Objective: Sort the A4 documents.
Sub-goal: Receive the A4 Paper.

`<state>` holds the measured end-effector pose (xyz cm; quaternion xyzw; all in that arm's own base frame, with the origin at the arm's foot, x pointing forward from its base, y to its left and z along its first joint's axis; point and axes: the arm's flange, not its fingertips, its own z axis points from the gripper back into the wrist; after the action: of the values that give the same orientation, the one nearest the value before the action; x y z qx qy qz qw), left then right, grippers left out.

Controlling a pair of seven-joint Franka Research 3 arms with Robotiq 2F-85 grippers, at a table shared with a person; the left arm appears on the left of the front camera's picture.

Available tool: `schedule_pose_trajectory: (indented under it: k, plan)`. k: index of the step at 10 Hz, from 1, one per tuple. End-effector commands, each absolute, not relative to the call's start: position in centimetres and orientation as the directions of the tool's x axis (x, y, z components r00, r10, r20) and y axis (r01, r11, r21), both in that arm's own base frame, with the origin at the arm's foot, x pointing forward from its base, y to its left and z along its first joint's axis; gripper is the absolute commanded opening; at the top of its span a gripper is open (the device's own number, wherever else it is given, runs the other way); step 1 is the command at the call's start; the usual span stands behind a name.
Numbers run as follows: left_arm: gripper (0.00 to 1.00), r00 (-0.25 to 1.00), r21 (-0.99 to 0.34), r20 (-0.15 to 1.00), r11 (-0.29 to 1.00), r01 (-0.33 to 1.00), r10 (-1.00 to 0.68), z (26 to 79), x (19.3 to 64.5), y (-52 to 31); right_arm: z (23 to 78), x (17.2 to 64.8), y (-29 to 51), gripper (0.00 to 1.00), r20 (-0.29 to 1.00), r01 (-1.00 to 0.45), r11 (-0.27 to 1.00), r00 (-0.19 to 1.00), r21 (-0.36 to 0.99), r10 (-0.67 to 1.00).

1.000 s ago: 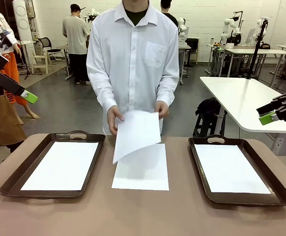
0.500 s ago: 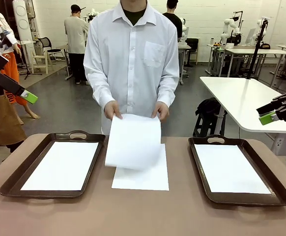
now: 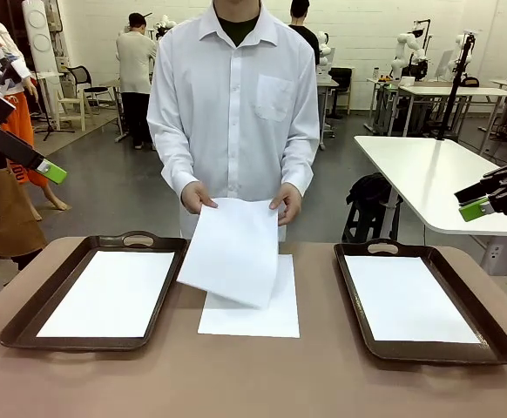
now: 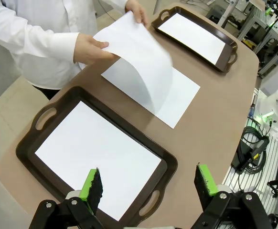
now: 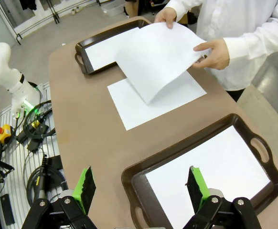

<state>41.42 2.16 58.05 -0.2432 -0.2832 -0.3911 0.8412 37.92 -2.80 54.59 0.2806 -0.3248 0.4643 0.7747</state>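
1. One lifted sheet (image 3: 232,248) hangs tilted from the person's hands (image 3: 197,198), which pinch its far corners. It is over a flat sheet (image 3: 253,313) on the table (image 3: 253,383), just below them.
2. The lifted sheet hides the flat sheet's far end.
3. The left gripper (image 4: 148,179) and right gripper (image 5: 140,183) stand wide apart and hold nothing, raised well to either side of the hands.
4. A left tray (image 3: 18,318) and right tray (image 3: 489,335) flank the hands, a sheet lying inside each.
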Motion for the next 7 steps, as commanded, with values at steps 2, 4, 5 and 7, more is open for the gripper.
schedule_pose_trajectory:
  k: [2, 4, 5, 7]
  plan:
    - [1.0, 0.532, -0.189, 0.666, 0.572, 0.798, -0.523, 58.0, 41.39, 2.06, 54.45, 37.94, -2.77, 1.0, 0.761, -0.901, 0.411, 0.361, 0.136, 0.539]
    - [1.0, 0.532, -0.189, 0.666, 0.572, 0.798, -0.523, 58.0, 41.39, 2.06, 54.45, 37.94, -2.77, 1.0, 0.761, -0.901, 0.411, 0.361, 0.136, 0.539]
    - [1.0, 0.532, -0.189, 0.666, 0.572, 0.798, -0.523, 58.0, 41.39, 2.06, 54.45, 37.94, -2.77, 1.0, 0.761, -0.901, 0.411, 0.361, 0.136, 0.539]
    - [1.0, 0.532, -0.189, 0.666, 0.572, 0.798, -0.523, 58.0, 41.39, 2.06, 54.45, 37.94, -2.77, 1.0, 0.761, -0.901, 0.411, 0.361, 0.136, 0.539]
